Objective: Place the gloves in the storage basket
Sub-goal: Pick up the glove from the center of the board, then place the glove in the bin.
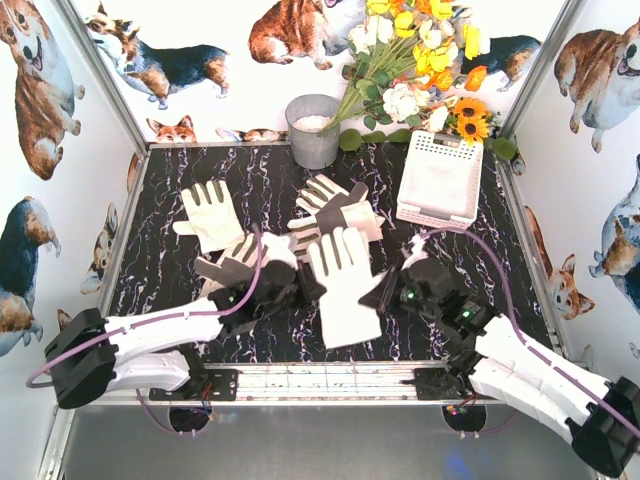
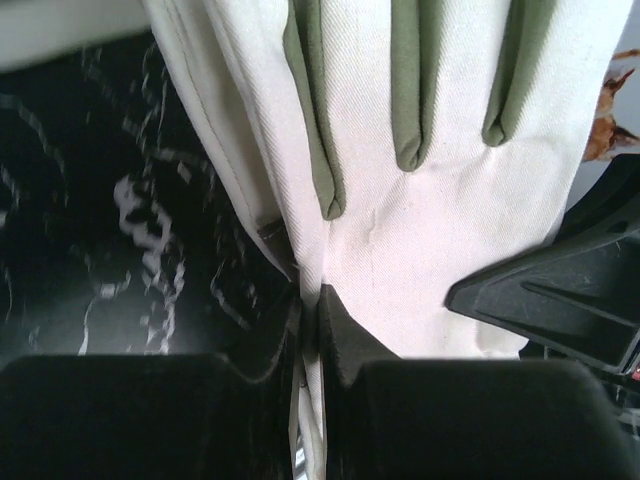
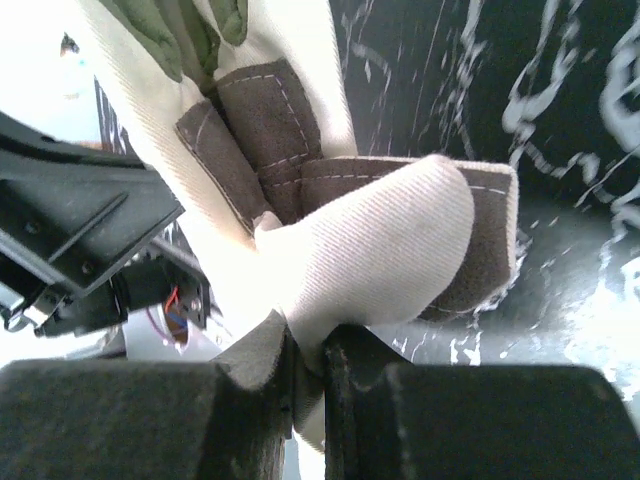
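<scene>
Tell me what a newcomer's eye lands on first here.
The left end effector and right end effector both pinch one white glove near the front middle of the table. More gloves lie behind it, and the white basket sits back right beside a bright bouquet.

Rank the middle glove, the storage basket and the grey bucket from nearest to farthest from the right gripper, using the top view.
1. middle glove: centre of the table, pinched at its right edge by the right gripper, so touching.
2. storage basket: back right, beyond the gripper.
3. grey bucket: back, left of centre, by the rear wall.
</scene>
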Action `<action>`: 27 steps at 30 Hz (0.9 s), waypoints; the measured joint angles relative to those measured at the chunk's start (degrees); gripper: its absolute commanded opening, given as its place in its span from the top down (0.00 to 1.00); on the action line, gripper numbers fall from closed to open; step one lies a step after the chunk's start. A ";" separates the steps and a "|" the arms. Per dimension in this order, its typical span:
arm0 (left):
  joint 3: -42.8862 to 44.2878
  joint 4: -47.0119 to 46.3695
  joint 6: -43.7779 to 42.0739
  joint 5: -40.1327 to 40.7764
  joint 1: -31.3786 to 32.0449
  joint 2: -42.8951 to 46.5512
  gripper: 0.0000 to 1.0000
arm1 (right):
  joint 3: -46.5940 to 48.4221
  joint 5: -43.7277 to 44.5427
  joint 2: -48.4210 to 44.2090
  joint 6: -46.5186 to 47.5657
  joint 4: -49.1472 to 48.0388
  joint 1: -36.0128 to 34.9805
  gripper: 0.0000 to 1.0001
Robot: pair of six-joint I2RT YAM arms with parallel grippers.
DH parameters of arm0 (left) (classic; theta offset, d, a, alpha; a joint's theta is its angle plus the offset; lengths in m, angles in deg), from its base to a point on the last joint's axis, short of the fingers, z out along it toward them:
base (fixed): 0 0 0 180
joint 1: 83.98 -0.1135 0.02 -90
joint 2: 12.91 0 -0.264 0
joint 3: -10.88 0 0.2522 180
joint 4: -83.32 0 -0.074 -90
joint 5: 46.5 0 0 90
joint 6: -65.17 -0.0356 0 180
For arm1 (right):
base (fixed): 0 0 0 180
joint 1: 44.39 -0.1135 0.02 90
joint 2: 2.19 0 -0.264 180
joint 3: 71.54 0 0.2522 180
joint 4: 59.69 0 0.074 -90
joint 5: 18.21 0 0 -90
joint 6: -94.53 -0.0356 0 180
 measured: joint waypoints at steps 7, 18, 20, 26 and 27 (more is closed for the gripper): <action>15.72 3.19 -8.39 2.95 -2.01 -11.47 1.00 | 8.50 0.22 4.50 6.58 5.20 10.71 1.00; 43.17 6.34 -20.24 -2.62 -8.96 -34.01 1.00 | 19.34 -2.99 16.50 13.31 3.67 27.54 1.00; 48.24 6.95 -22.08 -4.17 -9.88 -37.99 1.00 | 20.57 -3.21 17.81 14.14 2.99 29.83 1.00; 62.84 8.35 -26.75 -8.76 -11.19 -49.62 1.00 | 22.60 -2.89 21.40 15.47 0.72 35.67 1.00; 65.00 8.41 -27.39 -9.64 -11.34 -51.45 1.00 | 22.62 -2.67 22.01 15.50 0.09 36.46 1.00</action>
